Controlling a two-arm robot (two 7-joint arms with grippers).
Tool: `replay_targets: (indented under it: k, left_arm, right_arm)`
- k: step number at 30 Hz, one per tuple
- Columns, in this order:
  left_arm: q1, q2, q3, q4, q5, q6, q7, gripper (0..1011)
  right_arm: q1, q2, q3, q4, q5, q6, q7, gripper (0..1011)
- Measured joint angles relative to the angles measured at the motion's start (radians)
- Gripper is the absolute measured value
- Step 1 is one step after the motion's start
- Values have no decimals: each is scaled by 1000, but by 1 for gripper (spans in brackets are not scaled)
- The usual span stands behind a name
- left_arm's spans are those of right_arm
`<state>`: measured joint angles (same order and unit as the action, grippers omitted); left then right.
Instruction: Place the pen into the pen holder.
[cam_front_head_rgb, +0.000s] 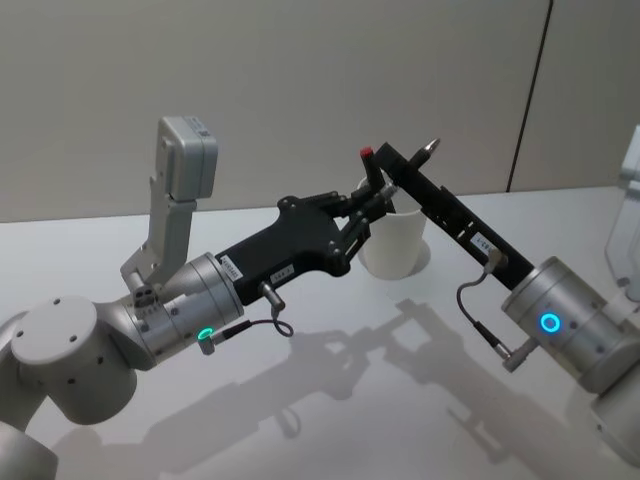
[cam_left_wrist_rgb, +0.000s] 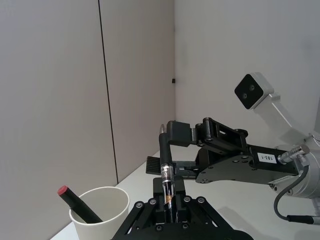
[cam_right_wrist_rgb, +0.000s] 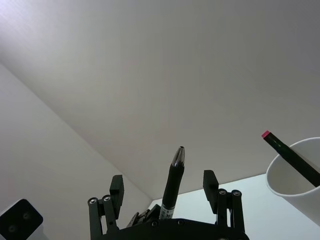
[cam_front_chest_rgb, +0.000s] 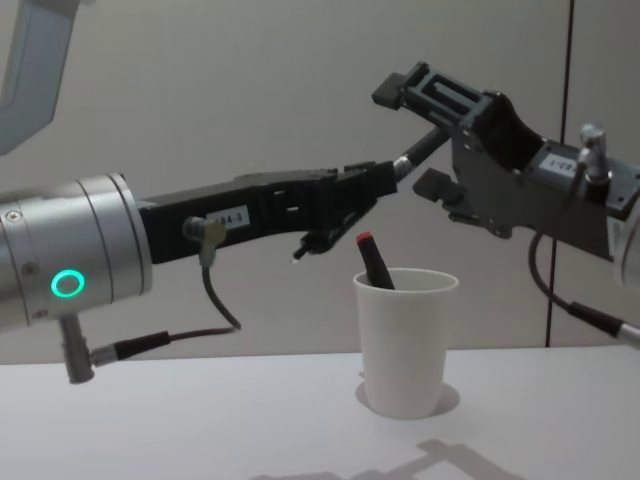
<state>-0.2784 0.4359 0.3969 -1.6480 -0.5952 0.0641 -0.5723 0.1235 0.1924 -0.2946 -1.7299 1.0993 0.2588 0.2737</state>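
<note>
Presently left gripper pinches the pen above the cup's rim, clear barrel and black body, tip toward right gripper. Right gripper fingers spread either side of the pen, not touching. Cup, white and tapered, stands on the table, holding a black marker with red cap, leaning on the rim.

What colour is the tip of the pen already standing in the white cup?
Red. The black pen in the cup has a red end, clearest in the chest view.
</note>
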Motion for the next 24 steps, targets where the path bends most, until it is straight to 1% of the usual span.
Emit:
replay_targets:
  k: [10,24]
  left_arm:
    - [0,0,0,0,0,0,0,121]
    - [0,0,0,0,0,0,0,121]
  right_arm:
    - [10,-9,-9,17,2,-28,-6,1001]
    - [11,-7,-19,29,6,-43,-7,1001]
